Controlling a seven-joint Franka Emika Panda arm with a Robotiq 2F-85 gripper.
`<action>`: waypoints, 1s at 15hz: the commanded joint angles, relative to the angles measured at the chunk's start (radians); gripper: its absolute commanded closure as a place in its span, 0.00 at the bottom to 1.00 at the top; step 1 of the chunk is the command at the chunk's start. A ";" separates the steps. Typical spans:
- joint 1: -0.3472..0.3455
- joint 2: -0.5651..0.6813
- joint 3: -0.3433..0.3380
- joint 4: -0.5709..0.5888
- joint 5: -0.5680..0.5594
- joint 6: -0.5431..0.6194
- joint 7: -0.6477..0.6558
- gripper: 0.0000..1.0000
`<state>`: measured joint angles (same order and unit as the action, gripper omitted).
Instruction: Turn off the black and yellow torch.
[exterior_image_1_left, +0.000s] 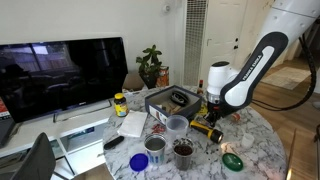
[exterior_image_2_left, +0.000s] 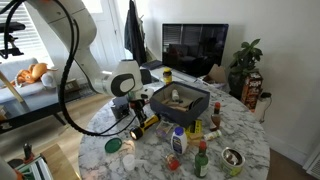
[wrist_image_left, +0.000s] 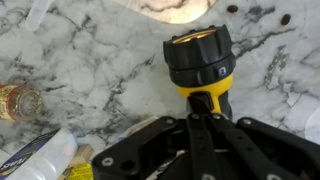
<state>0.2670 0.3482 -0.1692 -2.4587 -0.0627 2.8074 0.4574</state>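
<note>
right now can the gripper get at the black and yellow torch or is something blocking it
Probably yes: in the wrist view the gripper sits right at the yellow body of the black and yellow torch, lying on the marble table, with nothing between them. Whether it touches is unclear.

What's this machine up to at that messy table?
A robot arm has its gripper down over the black and yellow torch, which lies on a cluttered marble table. The torch's lens glows in the wrist view, so it looks switched on. The fingers are shut and aren't gripping it.
</note>
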 joint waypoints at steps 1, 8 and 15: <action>0.001 0.012 -0.001 0.005 -0.026 0.008 0.023 1.00; 0.001 0.030 -0.002 0.017 -0.027 0.026 0.021 1.00; -0.003 0.051 0.006 0.033 -0.015 0.017 0.012 1.00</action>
<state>0.2670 0.3733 -0.1676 -2.4348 -0.0648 2.8109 0.4574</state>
